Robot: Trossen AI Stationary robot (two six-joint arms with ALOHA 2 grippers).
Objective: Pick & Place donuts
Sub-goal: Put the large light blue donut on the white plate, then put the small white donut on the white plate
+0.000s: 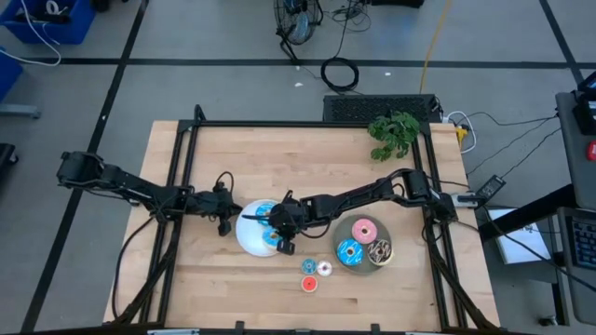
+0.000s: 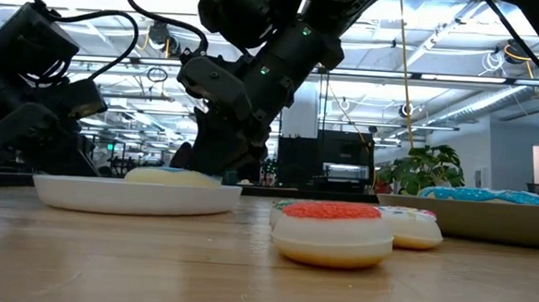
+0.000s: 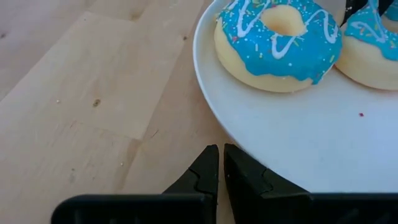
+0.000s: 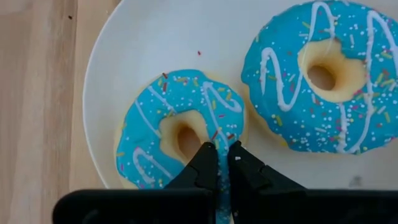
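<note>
- Left gripper [image 1: 226,221] rests at the white plate's [image 1: 244,235] left rim on the desk [image 1: 279,158]; fingers [image 3: 205,171] pressed together, holding nothing.
- Plate carries 2 blue donuts [image 4: 177,127].
- Right gripper [image 4: 222,163] sits over the nearer blue donut, fingers nearly together at its ring; whether they grip it, cannot tell.
- Judgement: pinch the ring wall firmly, lift straight up.
- Grey plate [image 1: 346,235] at right holds 3 donuts [image 1: 364,229]; 3 small donuts [image 1: 308,284] lie loose in front.

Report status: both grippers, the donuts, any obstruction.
Left gripper shut at the white plate rim. Right gripper shut over one blue donut; second blue donut beside it. Nothing obstructing.
</note>
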